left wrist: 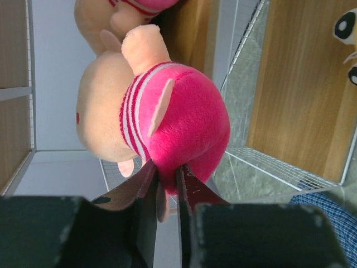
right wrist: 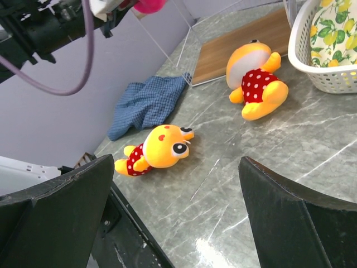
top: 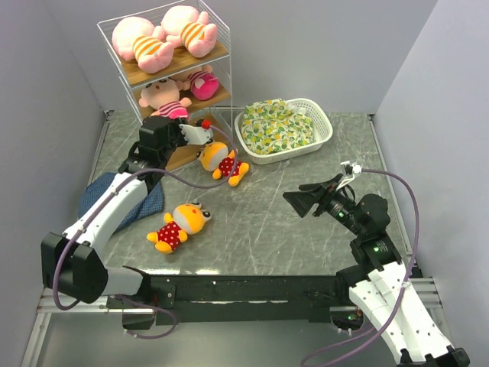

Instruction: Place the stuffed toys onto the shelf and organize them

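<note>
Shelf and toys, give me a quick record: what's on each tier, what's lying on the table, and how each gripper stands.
Shelf top tier: two pigs
Middle tier: dolls
Table: two animals, one by the shelf, one nearer the arms
Also there: blue cloth; basket holding patterned cloth
Left gripper: closed narrowly on a doll by its pink shirt, at the shelf
Right gripper: open, holding nothing, above the table

A: Entry: white lattice basket [top: 324, 131] stands at the far side of the grey marbled table [top: 306, 229], right of centre.
B: Noted. Inside it: yellow-green patterned cloth bundle [top: 276, 126].
A: Blue checked cloth [right wrist: 145, 103] lies crumpled at the table's left, well apart.
</note>
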{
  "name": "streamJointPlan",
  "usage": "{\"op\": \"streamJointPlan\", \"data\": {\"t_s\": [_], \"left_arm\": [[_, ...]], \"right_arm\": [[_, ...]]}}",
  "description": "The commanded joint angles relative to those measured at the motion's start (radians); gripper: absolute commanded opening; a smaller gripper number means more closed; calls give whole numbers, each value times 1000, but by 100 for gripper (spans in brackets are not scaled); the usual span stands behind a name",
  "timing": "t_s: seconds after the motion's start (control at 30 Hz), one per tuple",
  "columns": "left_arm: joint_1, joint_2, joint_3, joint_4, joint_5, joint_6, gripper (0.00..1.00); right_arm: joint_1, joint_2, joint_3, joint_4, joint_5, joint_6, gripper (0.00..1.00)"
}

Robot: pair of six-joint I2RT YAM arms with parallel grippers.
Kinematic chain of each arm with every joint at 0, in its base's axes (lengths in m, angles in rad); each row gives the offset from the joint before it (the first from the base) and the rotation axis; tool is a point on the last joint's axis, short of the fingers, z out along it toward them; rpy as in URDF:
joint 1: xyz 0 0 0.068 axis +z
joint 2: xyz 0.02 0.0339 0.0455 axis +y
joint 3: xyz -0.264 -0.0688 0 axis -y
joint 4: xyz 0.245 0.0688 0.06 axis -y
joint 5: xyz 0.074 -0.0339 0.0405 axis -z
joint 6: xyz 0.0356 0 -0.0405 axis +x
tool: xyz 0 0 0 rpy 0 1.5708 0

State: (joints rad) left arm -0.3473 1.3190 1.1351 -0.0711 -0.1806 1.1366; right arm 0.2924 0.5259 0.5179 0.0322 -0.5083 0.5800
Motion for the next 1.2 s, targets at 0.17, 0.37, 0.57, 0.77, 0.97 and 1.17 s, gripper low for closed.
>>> {"op": "streamJointPlan", "data": {"t_s": [0.17,0.37,0.57,0.77,0.97,1.17], "left_arm": [[21,49,58,140,-31,34,23],[31,91,72,172,-59,52,31],[48,128,107,180,-85,54,33],[57,138,97,188,-88,55,42],[60,164,127,189,-99,60,49],[50,148,137,173,-91,16,58]], "right_arm": [[7,0,57,20,-12,-22,100],[7,-7,54,20,-16,-20,100],[7,-7,57,14,-22,-28,100],[5,-15,60,11,-26,-29,100],[5,-23,62,12,-38,-23,100],[7,-43,70,-8,-33,-25,100]]}}
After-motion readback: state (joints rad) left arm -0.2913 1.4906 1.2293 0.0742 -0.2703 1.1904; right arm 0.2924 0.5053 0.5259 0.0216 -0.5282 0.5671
